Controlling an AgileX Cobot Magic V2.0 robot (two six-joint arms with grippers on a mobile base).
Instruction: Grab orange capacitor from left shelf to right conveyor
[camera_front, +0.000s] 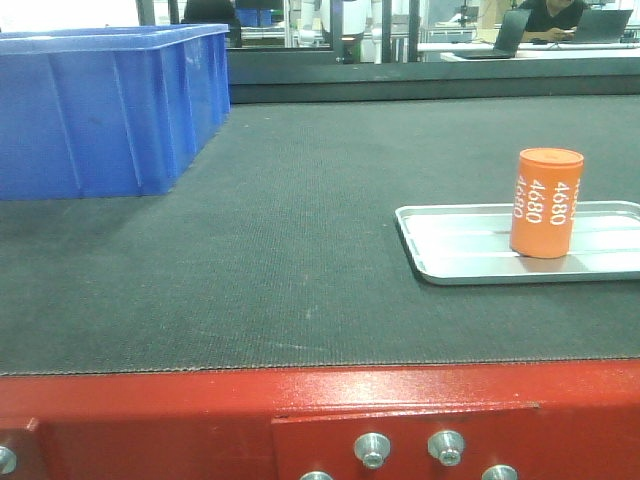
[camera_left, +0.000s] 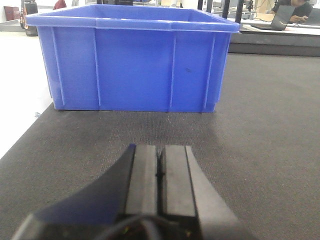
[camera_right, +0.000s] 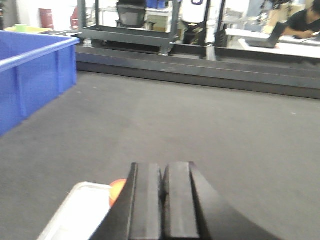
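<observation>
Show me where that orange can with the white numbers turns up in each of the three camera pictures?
Front view: the orange capacitor stands upright in the silver tray, right of centre.
Left wrist view: not in it.
Right wrist view: only an orange sliver at the bottom left, beside the right gripper.
Shared landmark: the blue bin on the dark belt.

- The orange capacitor (camera_front: 546, 202) is a small orange cylinder standing upright, with white "4680" numerals running vertically down its side.
- It sits inside a shallow silver tray (camera_front: 460, 262), near the tray's middle, on the right side of the belt.
- From the right wrist view only a sliver of orange shows at the tray's edge, mostly hidden.
- The right conveyor (camera_front: 280, 250) is a wide dark grey textured belt, lying flat, edged at the front by a red painted frame with silver bolts.
</observation>
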